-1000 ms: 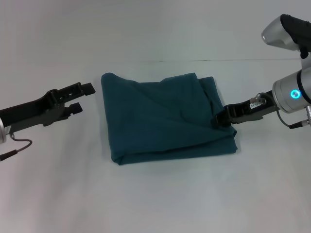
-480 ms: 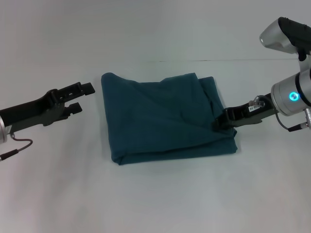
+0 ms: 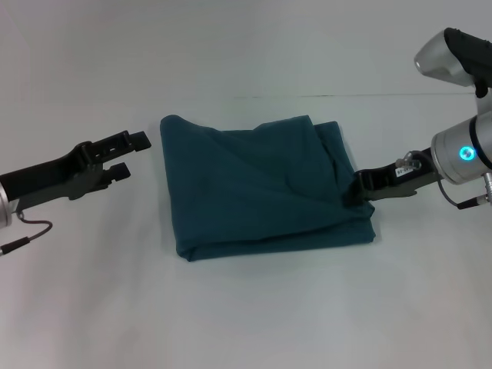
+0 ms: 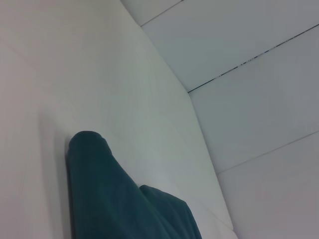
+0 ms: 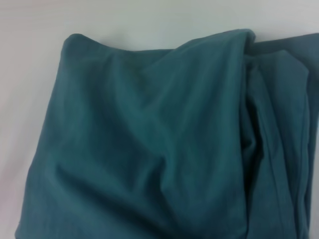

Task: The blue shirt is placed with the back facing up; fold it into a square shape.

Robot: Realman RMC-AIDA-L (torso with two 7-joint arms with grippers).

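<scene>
No text, brand, number or sign can be read anywhere in these views. The one candidate is a small pale label [image 3: 405, 165] on the right gripper's arm, at the right of the head view's frame, just past the right edge of the blue shirt [image 3: 261, 184]; it carries some dark marks (too small to make out as letters or digits). The shirt itself shows only plain teal cloth in the head view, the left wrist view and the right wrist view, with no lettering on any visible face. The white table [image 3: 246, 307] bears no markings either.
</scene>
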